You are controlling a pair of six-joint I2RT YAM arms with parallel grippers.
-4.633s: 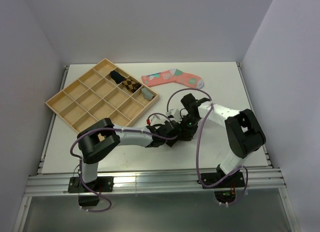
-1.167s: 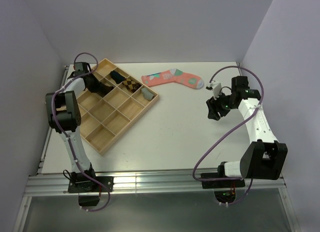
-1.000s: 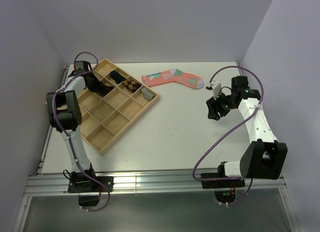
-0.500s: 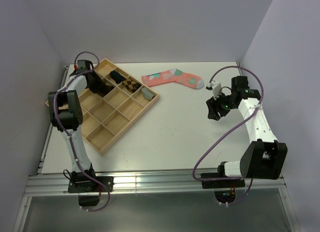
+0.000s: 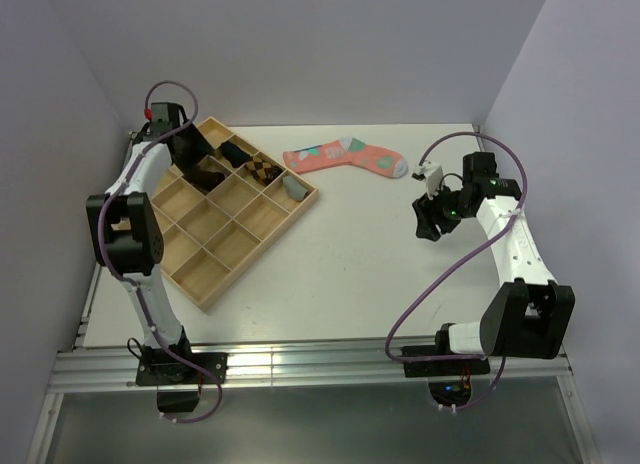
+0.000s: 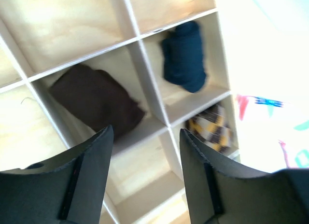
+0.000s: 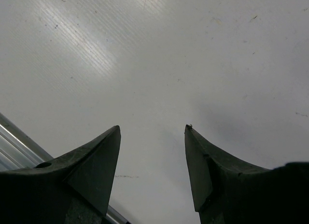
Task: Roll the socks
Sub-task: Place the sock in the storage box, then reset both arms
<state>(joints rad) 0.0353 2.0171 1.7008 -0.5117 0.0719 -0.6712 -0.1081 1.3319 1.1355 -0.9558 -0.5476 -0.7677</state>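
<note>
Your tray [image 5: 205, 274] sits left on the table [image 5: 380, 274], four rolled socks [image 6: 96, 101] in its far compartments. A flat sock [image 5: 345, 156] lies right of it. Your left gripper [image 6: 145, 134] hangs over the tray, your right gripper [image 5: 428, 219] farther right.

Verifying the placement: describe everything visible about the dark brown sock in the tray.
The dark brown sock is a soft, matte fabric bundle, rolled into a lumpy oblong. It lies diagonally on the floor of one compartment of the wooden tray, one end reaching a divider. No stripe shows. The left gripper hangs above it, fingers apart, not touching it.
</note>
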